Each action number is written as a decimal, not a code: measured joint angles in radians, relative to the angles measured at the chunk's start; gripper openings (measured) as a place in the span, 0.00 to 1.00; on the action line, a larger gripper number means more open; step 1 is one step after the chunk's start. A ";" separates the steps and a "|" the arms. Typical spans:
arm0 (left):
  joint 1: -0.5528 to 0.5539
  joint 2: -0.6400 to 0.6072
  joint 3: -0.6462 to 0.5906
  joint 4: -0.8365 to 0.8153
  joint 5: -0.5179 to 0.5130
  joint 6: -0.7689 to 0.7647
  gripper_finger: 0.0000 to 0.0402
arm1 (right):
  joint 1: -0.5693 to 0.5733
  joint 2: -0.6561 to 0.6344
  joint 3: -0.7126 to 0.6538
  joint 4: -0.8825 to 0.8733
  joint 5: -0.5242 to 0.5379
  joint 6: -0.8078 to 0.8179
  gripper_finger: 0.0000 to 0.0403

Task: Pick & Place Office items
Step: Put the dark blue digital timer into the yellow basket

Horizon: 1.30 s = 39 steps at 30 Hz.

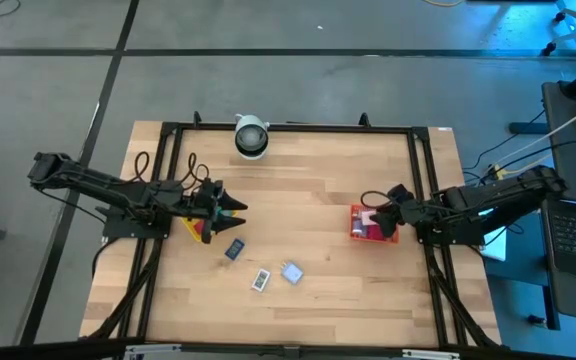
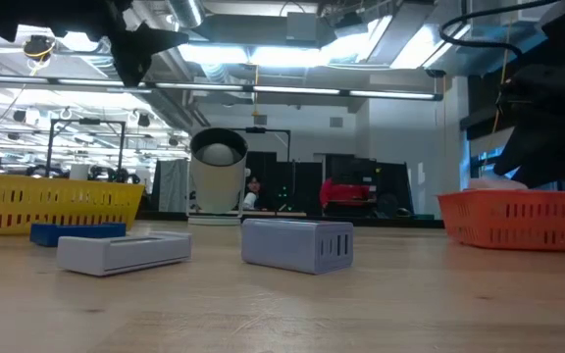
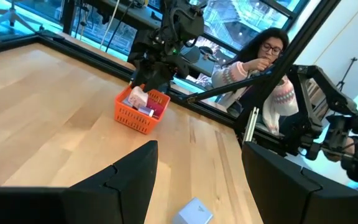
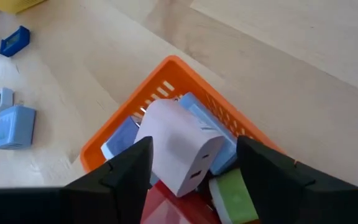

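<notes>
Three office items lie on the bare wood. They are a dark blue piece (image 1: 234, 249), a white piece (image 1: 260, 280) and a pale blue block (image 1: 291, 272). My left gripper (image 3: 197, 180) hovers level and open over the yellow tray (image 1: 198, 226), with nothing between its fingers. My right gripper (image 4: 194, 142) slants down, open, over the red-orange tray (image 4: 166, 68). A pink block (image 4: 179, 149) lies in that tray on top of pale blue, green and red pieces. It sits between the right fingers, and no touch shows.
A round white-and-grey cylinder (image 1: 251, 137) stands at the table's far edge. Black frame rails (image 1: 423, 180) run along the table's sides. A person (image 3: 260, 68) sits beyond the table's right side. Bare wood lies between the two trays.
</notes>
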 joint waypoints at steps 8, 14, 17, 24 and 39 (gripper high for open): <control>0.000 0.000 0.054 -0.116 0.007 -0.034 0.57 | -0.006 -0.001 0.000 -0.001 -0.006 -0.001 0.58; 0.000 0.006 0.069 -0.215 -0.073 -0.102 0.57 | -0.007 -0.001 0.002 -0.003 0.027 -0.004 0.58; 0.000 0.005 0.076 -0.213 -0.074 -0.105 0.57 | -0.009 -0.001 0.024 -0.009 0.055 -0.020 0.58; 0.000 0.014 0.076 -0.253 -0.019 -0.192 0.57 | -0.009 -0.001 0.159 -0.053 0.132 -0.163 0.58; -0.066 0.401 0.233 -0.652 0.018 -0.420 0.57 | -0.009 -0.001 0.340 -0.088 0.297 -0.471 0.58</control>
